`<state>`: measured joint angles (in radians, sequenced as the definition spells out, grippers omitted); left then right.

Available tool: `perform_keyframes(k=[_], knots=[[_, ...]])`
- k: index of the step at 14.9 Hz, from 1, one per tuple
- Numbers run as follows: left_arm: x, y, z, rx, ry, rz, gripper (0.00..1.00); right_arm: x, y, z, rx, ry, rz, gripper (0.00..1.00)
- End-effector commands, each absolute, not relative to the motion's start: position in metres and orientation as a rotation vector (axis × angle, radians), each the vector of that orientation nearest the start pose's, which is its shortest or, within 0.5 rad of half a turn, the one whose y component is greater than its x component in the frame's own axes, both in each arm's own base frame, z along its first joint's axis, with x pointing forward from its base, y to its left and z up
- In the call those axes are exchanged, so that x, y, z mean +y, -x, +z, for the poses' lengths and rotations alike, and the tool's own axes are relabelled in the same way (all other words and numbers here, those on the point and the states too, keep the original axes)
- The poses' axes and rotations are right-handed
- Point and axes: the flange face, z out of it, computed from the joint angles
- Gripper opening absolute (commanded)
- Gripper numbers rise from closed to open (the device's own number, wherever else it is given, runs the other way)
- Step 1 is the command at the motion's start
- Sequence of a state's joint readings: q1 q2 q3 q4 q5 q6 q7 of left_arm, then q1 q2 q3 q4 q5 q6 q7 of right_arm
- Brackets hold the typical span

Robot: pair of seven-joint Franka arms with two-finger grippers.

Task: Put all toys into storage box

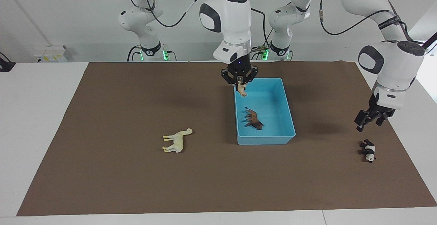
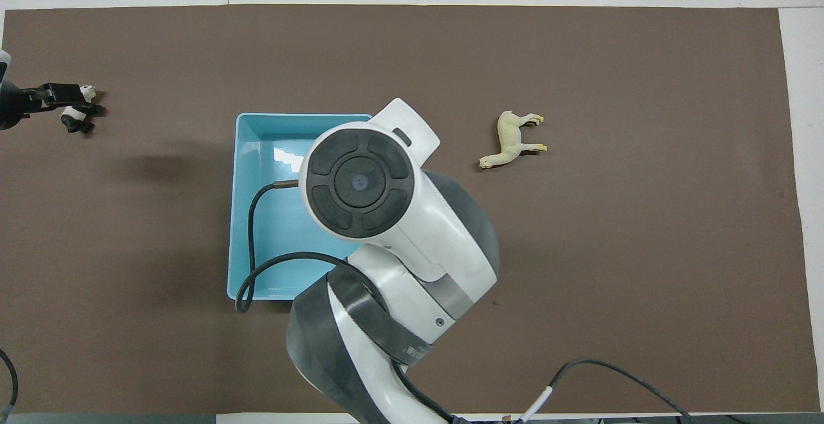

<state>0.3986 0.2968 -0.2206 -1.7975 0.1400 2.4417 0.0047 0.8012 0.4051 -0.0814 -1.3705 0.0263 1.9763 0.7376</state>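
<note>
On the brown surface (image 1: 102, 170) I see the cream long-necked animal (image 1: 177, 140) lying on its side toward the right arm's end, well apart from the storage box (image 1: 288, 115). My right hand (image 1: 240, 81) hangs over the box's side nearest the cream animal, fingers clamped on the orange spotted big cat (image 1: 242, 89), which dangles below them. The dark brown lion-like animal (image 1: 254, 118) lies inside the box. My left hand (image 1: 369, 120) hovers over the surface just above the panda (image 1: 368, 150), fingers apart; the panda lies toward the left arm's end.
</note>
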Motion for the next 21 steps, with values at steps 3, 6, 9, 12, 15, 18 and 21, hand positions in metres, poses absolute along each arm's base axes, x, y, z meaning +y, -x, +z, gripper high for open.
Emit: perform_keyframes(k=[3, 6, 9, 12, 15, 18, 21], knots=[[0.157, -0.711, 0.373, 0.125, 2.866, -0.620, 1.00, 0.525, -0.508, 0.423, 0.107, 2.996, -0.250, 0.00], [0.154, -0.719, 0.348, 0.124, 2.891, -0.623, 1.00, 0.528, -0.498, 0.420, 0.198, 3.021, -0.181, 1.00], [0.156, -0.720, 0.326, 0.077, 2.938, -0.632, 1.00, 0.521, -0.504, 0.440, 0.322, 3.065, -0.127, 1.00], [0.149, -0.718, 0.318, 0.033, 2.978, -0.623, 1.00, 0.443, -0.556, 0.492, 0.474, 3.102, -0.148, 1.00], [0.152, -0.713, 0.308, 0.043, 2.979, -0.593, 0.85, 0.387, -0.592, 0.497, 0.280, 3.156, -0.184, 1.00], [0.158, -0.714, 0.295, 0.037, 2.985, -0.576, 0.81, 0.296, -0.640, 0.476, 0.139, 3.186, -0.160, 1.00], [0.158, -0.715, 0.291, 0.037, 2.982, -0.608, 0.81, 0.232, -0.652, 0.427, 0.226, 3.151, -0.215, 1.00]])
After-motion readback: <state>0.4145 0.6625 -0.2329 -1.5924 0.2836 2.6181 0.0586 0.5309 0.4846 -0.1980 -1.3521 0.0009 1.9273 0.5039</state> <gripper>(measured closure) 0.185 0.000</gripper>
